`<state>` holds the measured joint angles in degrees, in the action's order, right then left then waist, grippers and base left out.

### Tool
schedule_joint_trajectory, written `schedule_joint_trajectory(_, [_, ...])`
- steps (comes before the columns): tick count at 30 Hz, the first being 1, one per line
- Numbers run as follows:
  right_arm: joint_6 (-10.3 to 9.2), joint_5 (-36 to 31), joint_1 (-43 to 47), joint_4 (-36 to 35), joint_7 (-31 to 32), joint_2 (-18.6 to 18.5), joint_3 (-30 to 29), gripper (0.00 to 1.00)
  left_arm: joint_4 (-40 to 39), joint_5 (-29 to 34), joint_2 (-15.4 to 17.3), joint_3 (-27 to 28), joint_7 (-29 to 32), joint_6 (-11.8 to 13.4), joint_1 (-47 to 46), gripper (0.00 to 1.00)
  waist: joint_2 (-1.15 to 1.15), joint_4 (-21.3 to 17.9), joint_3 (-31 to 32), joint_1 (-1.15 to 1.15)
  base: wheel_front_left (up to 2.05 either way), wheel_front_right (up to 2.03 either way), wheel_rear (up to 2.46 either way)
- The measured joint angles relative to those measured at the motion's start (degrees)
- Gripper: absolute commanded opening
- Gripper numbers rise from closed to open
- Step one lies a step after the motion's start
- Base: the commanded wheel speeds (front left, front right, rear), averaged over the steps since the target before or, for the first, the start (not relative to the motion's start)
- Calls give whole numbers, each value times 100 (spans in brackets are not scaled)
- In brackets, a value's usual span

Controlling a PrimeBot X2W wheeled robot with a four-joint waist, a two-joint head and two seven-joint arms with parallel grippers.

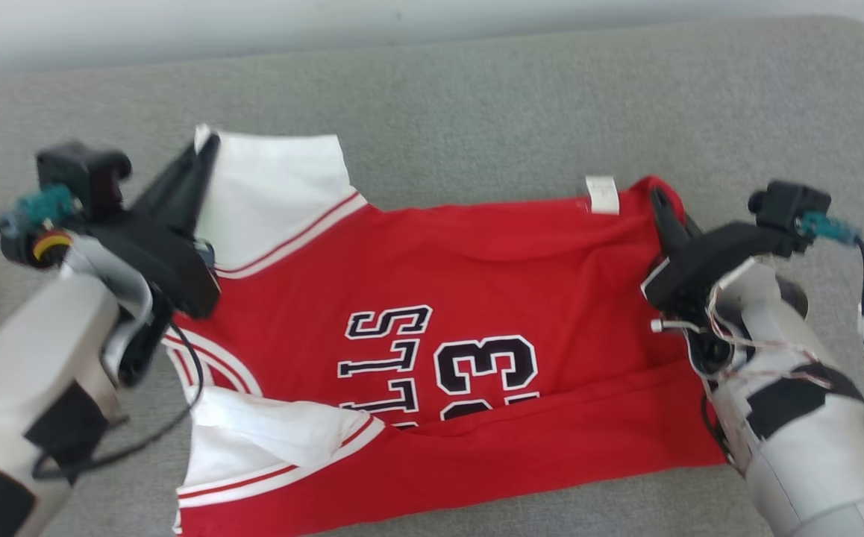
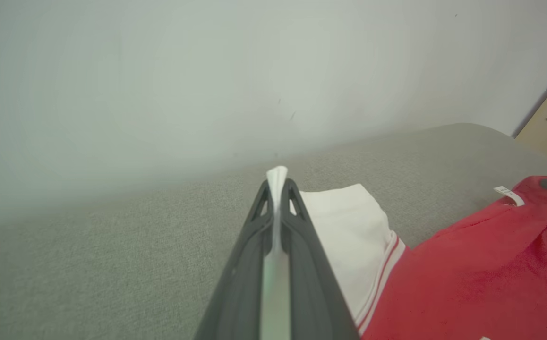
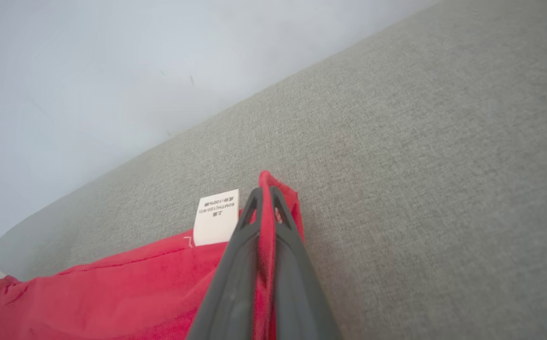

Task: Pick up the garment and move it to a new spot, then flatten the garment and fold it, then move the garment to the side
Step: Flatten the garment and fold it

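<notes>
Pinching a white sleeve [image 1: 275, 179] corner at the far left, the left gripper [image 1: 207, 145] has its 2 fingers clamped on cloth. The right gripper [image 1: 662, 200] clasps the red hem corner beside a white label [image 1: 601, 194]. Between them, the garment [image 1: 477, 283], numbered 23, lies spread on the grey cushion [image 1: 477, 104].

The garment [image 1: 477, 283] is red, with white sleeves at the left edged in red-and-white stripes and black lettering outlined in white. Its label [image 1: 601, 194] is white. The surface [image 1: 477, 97] is speckled grey.
</notes>
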<state>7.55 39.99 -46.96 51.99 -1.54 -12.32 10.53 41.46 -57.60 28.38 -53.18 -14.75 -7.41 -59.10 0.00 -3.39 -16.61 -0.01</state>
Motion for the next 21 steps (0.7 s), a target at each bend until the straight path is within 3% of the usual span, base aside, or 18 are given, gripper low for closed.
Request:
schedule_joint_trajectory(5, [0,456,583,-404,-47,-159,37,0,-595,27,37,242,-15,5,626,0,0,157,218,0,0,0,0])
schedule_joint_trajectory(15, [0,948,1763,-1363,-263,-526,160,0,-2416,593,131,1290,-29,453,2756,0,-1,475,623,-1,0,0,0])
schedule_joint_trajectory(21, [0,1206,2542,-1801,-315,-666,-90,0,-2816,765,-70,1574,-29,594,3769,0,-1,661,795,0,0,0,0])
